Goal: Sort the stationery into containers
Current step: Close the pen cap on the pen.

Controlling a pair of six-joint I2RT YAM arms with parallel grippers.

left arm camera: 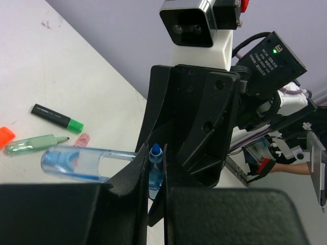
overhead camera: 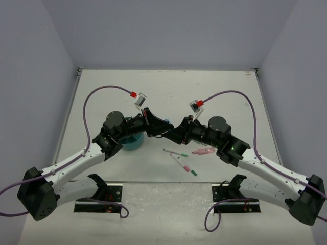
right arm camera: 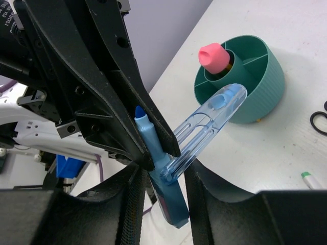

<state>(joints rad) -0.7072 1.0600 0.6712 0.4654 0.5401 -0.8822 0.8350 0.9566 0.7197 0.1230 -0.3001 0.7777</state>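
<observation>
The light-blue pen hangs in the air between both arms. My left gripper is shut on it just below its blue tip. A clear blue cap sticks out sideways from the pen. My right gripper stands open, its jaws narrowly around the pen's lower body and the cap's end. In the top view both grippers meet, left and right, beside the teal organizer. The organizer holds a pink-capped marker.
On the table lie three thin white pens, a pink tube, a black highlighter with a green cap, an orange cap and a pale green pen. Black scissors lie right of the organizer.
</observation>
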